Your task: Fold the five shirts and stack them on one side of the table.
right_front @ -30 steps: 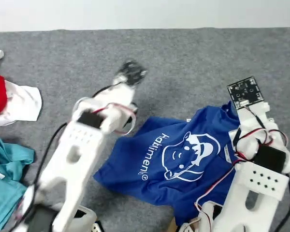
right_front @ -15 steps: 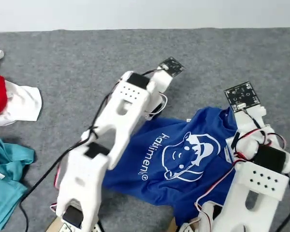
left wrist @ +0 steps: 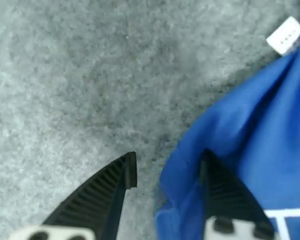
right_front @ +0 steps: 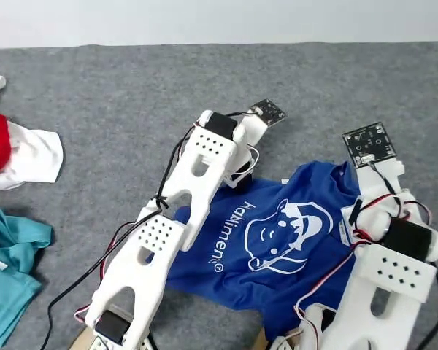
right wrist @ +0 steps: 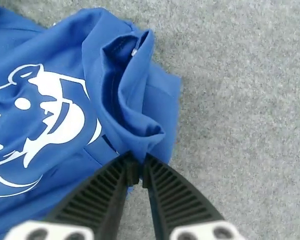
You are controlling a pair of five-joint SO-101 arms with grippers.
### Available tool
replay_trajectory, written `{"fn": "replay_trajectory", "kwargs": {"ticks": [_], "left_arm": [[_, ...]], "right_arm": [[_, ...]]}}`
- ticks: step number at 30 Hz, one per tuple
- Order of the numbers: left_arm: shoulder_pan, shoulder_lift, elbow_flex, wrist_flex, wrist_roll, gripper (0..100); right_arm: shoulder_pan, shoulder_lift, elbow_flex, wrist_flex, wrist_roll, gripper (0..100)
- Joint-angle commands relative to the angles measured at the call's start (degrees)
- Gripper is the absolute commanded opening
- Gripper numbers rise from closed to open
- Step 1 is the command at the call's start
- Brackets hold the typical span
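A blue shirt (right_front: 277,233) with a white print lies crumpled on the grey carpet, right of centre. My left gripper (left wrist: 167,167) is open at the shirt's far left edge (left wrist: 250,130). One finger is over bare carpet, the other over blue cloth. From above, that gripper (right_front: 241,173) sits under the stretched-out left arm. My right gripper (right wrist: 137,167) is shut on a bunched fold of the blue shirt (right wrist: 125,100) near its collar, at the shirt's right side.
A red and white shirt (right_front: 18,153) lies at the left edge, with a teal shirt (right_front: 7,266) below it. A small white tag (left wrist: 286,36) pokes out from the blue shirt. The right arm's body (right_front: 387,262) covers the shirt's right side.
My left arm has swung right and come down from open carpet to the blue shirt's far left edge. The right arm and the shirt have hardly moved.
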Motion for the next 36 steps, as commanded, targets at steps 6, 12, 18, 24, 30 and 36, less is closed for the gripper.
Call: {"fn": "replay_trajectory", "kwargs": {"ticks": [6, 12, 18, 24, 30, 36], "left_arm": [[0.62, -0.09, -1.80, 1.67, -0.53, 19], [2.20, 0.00, -0.13, 1.67, -0.70, 8], [2.64, -0.70, -0.04, 1.67, -1.58, 0], [-0.18, -10.20, -3.82, 1.76, -1.41, 0], [-3.78, -24.09, -4.09, 1.67, -0.62, 0], [-8.70, -33.41, -4.09, 1.67, 4.04, 0]], "right_arm": [[0.66, -1.27, -0.35, -0.31, -0.53, 0.9], [0.66, -1.27, -0.44, -0.31, -0.26, 0.9], [0.66, -1.36, -0.79, -0.31, -0.18, 0.9], [0.48, -5.93, -5.10, 0.22, -0.18, 0.9], [0.66, -12.62, -8.26, 0.22, -0.18, 0.9], [0.75, -19.65, -11.16, 0.22, -0.18, 0.9]]}}
